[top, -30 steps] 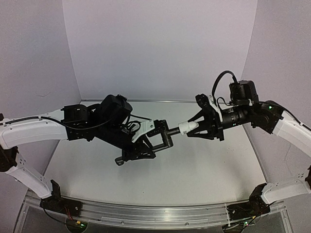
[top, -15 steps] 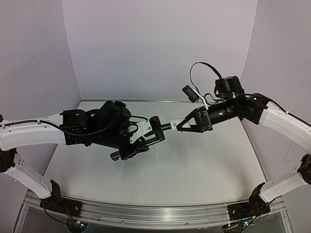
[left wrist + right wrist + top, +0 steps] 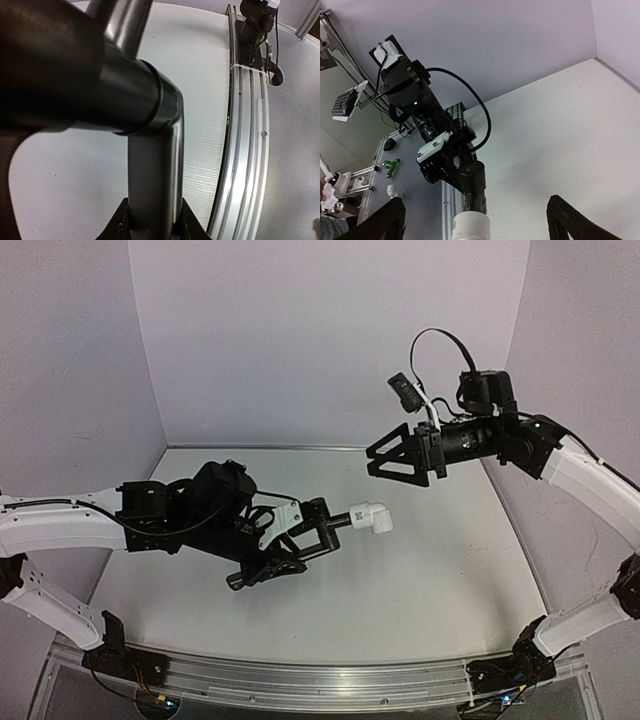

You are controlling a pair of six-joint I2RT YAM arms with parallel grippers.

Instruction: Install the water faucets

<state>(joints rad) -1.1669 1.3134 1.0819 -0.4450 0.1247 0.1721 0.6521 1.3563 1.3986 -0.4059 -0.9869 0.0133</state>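
Note:
A slim black pipe (image 3: 338,522) sticks out to the right from my left gripper (image 3: 322,532), which is shut on it above the table. A stubby white fitting (image 3: 371,518) sits on the pipe's free end. In the left wrist view the pipe (image 3: 152,165) runs down between the jaws of the left gripper (image 3: 152,217), with a wider black collar above it. My right gripper (image 3: 374,462) hangs open, up and to the right of the fitting and apart from it. From the right wrist, the fitting (image 3: 470,227) and pipe (image 3: 475,187) show between the spread fingers (image 3: 390,220).
The white tabletop (image 3: 420,580) lies below both arms, with purple walls behind and at the sides. An aluminium rail (image 3: 300,675) runs along the near edge. In the right wrist view, small parts and a green piece (image 3: 391,166) lie beyond the rail.
My right gripper has opened, let go of the white fitting and drawn back up to the right. The left arm has dropped a little, carrying the pipe with the fitting on its end.

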